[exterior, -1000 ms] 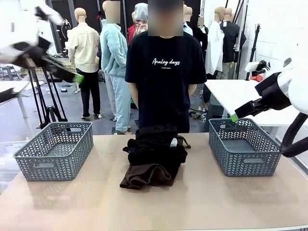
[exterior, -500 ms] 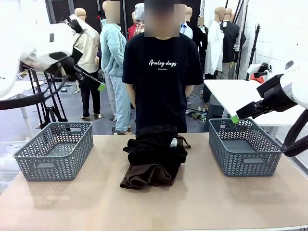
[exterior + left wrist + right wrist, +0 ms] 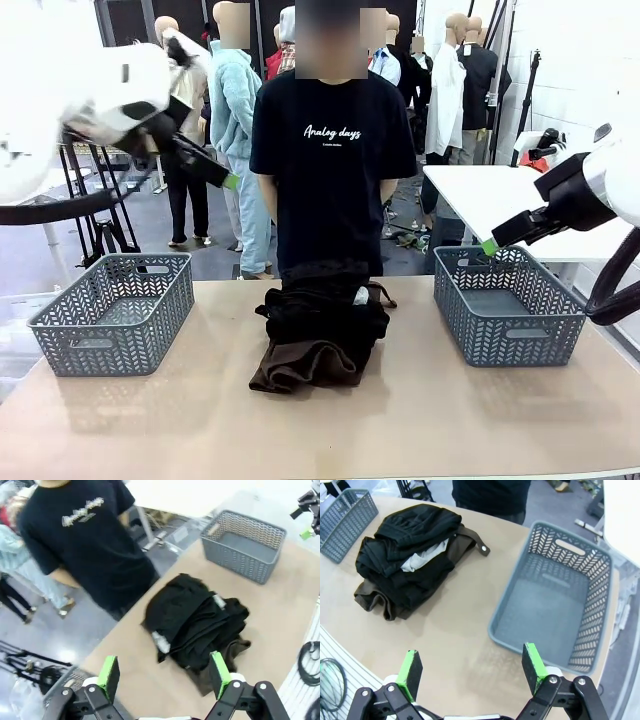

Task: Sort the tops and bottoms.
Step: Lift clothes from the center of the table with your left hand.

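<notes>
The tops and bottoms lie in one heap (image 3: 320,335) at the middle of the table: black cloth on top, a dark brown piece (image 3: 300,368) underneath at the front, a pale grey-blue scrap (image 3: 422,559) peeking out. My left gripper (image 3: 229,181) hangs open high above the table's left half, short of the heap; in its wrist view (image 3: 164,676) the heap (image 3: 200,620) lies below and beyond its fingers. My right gripper (image 3: 488,246) is open in the air short of the right basket. Its wrist view (image 3: 471,671) shows bare tabletop between the fingers.
Two empty grey lattice baskets stand on the table, one at the left (image 3: 110,335) and one at the right (image 3: 515,345). A person in a black T-shirt (image 3: 333,150) stands at the far edge behind the heap. A white table (image 3: 490,195) is at the back right.
My left arm has swung in from the far left toward the middle and dipped a little, its gripper staying open. The right arm has hardly moved. The heap is untouched.
</notes>
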`<action>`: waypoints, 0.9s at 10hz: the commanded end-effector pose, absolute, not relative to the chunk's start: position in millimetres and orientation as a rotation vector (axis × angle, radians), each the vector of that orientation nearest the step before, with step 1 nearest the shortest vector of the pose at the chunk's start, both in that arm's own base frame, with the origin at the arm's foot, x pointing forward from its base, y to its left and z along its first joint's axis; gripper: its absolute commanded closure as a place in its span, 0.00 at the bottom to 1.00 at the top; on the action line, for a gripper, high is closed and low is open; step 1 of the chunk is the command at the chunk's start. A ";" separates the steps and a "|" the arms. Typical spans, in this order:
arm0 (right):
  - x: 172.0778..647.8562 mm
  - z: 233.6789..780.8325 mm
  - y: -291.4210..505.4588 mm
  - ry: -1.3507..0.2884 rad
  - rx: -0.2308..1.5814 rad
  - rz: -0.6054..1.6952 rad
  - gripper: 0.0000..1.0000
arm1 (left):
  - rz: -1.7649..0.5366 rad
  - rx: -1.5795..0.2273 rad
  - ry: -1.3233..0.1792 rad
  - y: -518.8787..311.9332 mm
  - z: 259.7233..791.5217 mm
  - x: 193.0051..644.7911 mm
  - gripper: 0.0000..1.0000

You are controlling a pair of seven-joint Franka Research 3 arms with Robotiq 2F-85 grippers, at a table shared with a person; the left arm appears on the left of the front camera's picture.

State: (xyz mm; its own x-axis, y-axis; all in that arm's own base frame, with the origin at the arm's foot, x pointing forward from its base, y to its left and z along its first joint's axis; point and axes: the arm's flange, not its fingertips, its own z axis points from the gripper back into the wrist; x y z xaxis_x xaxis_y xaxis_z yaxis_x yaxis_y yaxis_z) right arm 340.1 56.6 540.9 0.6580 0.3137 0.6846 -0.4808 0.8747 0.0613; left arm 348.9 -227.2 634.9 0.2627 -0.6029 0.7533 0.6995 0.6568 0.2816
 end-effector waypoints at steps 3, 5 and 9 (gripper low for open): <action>341.5 540.1 57.3 -0.725 0.253 0.453 0.00 | -0.871 -0.210 -0.660 -306.5 615.2 471.3 0.06; 341.5 540.1 57.3 -0.725 0.253 0.453 0.00 | -0.837 -0.203 -0.585 -325.6 595.2 499.0 0.06; 341.5 540.1 57.3 -0.725 0.253 0.453 0.00 | -0.849 -0.212 -0.572 -323.5 576.4 504.7 0.06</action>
State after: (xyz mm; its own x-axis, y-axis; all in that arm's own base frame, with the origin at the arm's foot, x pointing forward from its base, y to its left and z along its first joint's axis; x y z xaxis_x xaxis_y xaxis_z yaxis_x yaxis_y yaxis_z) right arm 340.0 57.0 541.0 0.6576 0.3150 0.6844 -0.4805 0.8750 0.0591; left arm 501.9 -326.3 578.6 0.5141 -0.6484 0.5615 0.7607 0.6472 0.0509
